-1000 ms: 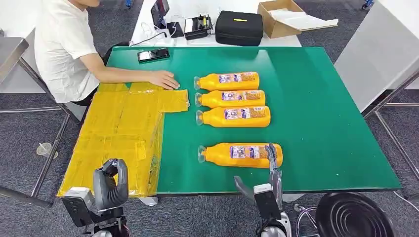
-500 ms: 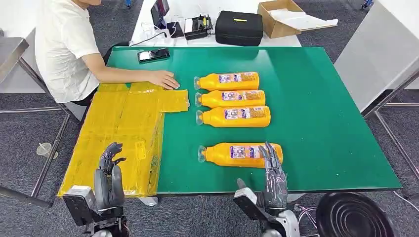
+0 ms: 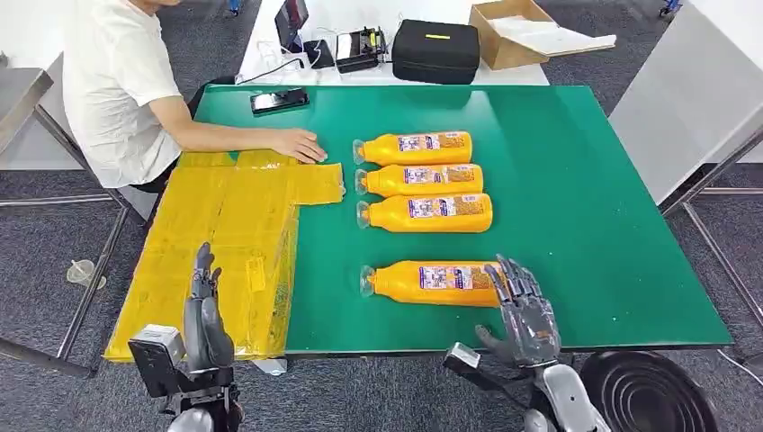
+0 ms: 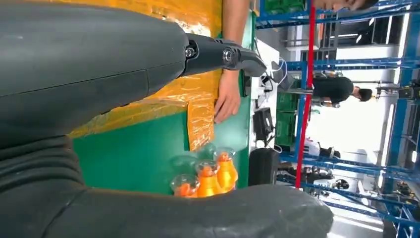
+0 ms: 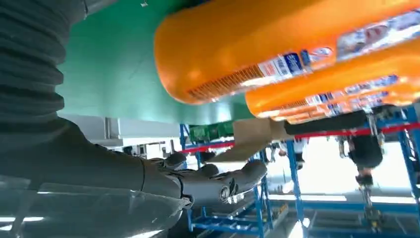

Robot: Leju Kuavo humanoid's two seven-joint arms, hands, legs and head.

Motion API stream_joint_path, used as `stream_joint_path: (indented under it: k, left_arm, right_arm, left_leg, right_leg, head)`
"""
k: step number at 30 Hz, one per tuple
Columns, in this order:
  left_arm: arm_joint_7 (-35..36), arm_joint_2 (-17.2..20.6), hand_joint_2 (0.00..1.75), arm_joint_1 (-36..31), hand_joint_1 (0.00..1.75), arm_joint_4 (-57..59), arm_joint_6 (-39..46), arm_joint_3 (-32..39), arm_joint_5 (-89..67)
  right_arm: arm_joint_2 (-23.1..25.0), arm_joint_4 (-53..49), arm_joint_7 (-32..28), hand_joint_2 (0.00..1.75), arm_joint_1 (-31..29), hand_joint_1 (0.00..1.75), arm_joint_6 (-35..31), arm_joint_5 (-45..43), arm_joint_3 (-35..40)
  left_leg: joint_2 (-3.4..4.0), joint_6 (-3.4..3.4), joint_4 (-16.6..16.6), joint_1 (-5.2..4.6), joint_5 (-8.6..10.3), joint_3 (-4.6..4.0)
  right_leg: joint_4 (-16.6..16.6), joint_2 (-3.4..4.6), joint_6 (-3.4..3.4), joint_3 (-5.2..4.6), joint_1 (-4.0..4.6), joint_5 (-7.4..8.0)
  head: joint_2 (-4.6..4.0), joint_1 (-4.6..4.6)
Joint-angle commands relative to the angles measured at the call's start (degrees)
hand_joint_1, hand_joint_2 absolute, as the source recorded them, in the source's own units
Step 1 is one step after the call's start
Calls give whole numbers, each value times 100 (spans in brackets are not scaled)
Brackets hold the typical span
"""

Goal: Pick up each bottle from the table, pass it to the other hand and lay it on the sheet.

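Several orange bottles lie on their sides on the green table (image 3: 585, 207). The nearest bottle (image 3: 432, 283) (image 5: 277, 44) lies alone near the front edge; three more (image 3: 423, 180) lie in a row behind it. My right hand (image 3: 522, 310) is open, fingers spread, just beside the base of the nearest bottle, holding nothing. My left hand (image 3: 203, 310) is open with fingers pointing up, over the near part of the yellow sheet (image 3: 225, 243). In the left wrist view the bottle caps (image 4: 205, 178) face my left hand (image 4: 124, 59).
A person in a white shirt (image 3: 117, 81) sits at the left and rests a hand (image 3: 301, 144) on the sheet's far edge. A phone (image 3: 279, 99), a black case (image 3: 436, 51) and a cardboard box (image 3: 508, 31) lie at the back. A black bin (image 3: 643, 391) stands at the front right.
My right hand has come down and swung to the right with its fingers spread beside the nearest bottle's base. My left hand has uncurled and straightened. The bottles have not moved.
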Motion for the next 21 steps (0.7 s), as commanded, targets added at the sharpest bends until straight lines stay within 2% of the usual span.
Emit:
stream_joint_path:
  k: [1, 3, 4, 7, 9, 13, 16, 17, 18, 20, 21]
  left_arm:
    - [26, 8, 0, -148, 0, 339, -9, 24, -4]
    - [31, 11, 0, -146, 0, 338, -16, 18, -11]
    - [34, 18, 0, -144, 0, 336, -17, 15, -15]
    - [52, 28, 0, -175, 0, 368, -54, -6, -7]
    - [63, 27, 0, -217, 0, 408, -104, -53, 16]
    - [71, 32, 0, -293, 0, 487, -136, -126, 40]
    - [74, 32, 0, -306, 0, 490, -142, -146, 54]
    - [74, 32, 0, -306, 0, 490, -142, -146, 54]
    - [74, 32, 0, -306, 0, 490, -142, -146, 54]
    - [75, 34, 0, -303, 0, 492, -143, -145, 61]
    - [81, 32, 0, -307, 0, 502, -147, -151, 76]
  right_arm:
    - [-116, 489, 22, 175, -251, 0, 59, -12, 226]
    - [-149, 619, 72, 175, -317, 0, 151, -35, 246]
    - [-172, 719, 84, 175, -395, 0, 184, -34, 253]
    - [-146, 964, 26, 175, -675, 0, 278, -38, 195]
    - [10, 1247, -228, 175, -937, 0, 408, -270, 73]
    - [163, 1826, -363, 175, -1274, 0, 535, -346, 122]
    - [222, 2009, -426, 175, -1357, 0, 543, -385, 158]
    - [222, 2009, -426, 175, -1357, 0, 543, -385, 158]
    - [222, 2009, -426, 175, -1357, 0, 543, -385, 158]
    - [232, 2032, -427, 175, -1379, 0, 556, -384, 170]
    - [249, 2091, -433, 175, -1429, 0, 572, -390, 190]
  left_leg:
    - [13, 2, -1, 3, -15, 35]
    - [11, 1, -2, 4, -12, 28]
    - [23, 2, 4, 8, -29, 57]
    - [18, 1, -1, 5, -15, 36]
    - [27, 1, 0, 4, -18, 40]
    - [27, 1, -3, 5, -10, 30]
    - [23, 1, -2, 8, -17, 51]
    - [16, 5, -5, 4, -4, 30]
    - [28, 5, 0, 8, -21, 59]
    - [11, 5, -4, 2, -2, 21]
    - [18, 5, -2, 4, -11, 38]
  right_leg:
    - [-7, 4, -20, 37, 6, -11]
    - [-8, 3, -17, 30, 5, -7]
    - [-8, 8, -32, 60, 12, -20]
    - [-9, 8, -23, 38, 7, -8]
    - [-8, 16, -25, 39, 7, -7]
    - [-10, 18, -20, 28, 7, 1]
    - [-13, 8, -30, 52, 12, -9]
    - [-10, 5, -18, 30, 5, -2]
    - [-10, 10, -35, 59, 13, -15]
    - [-7, 4, -13, 23, 2, -1]
    - [-9, 7, -21, 40, 6, -8]
  head:
    - [0, 0]
    - [0, 2]
    - [0, 0]
    - [0, 0]
    - [0, 0]
    - [0, 0]
    - [0, 0]
    - [0, 0]
    - [0, 0]
    - [0, 0]
    - [0, 0]
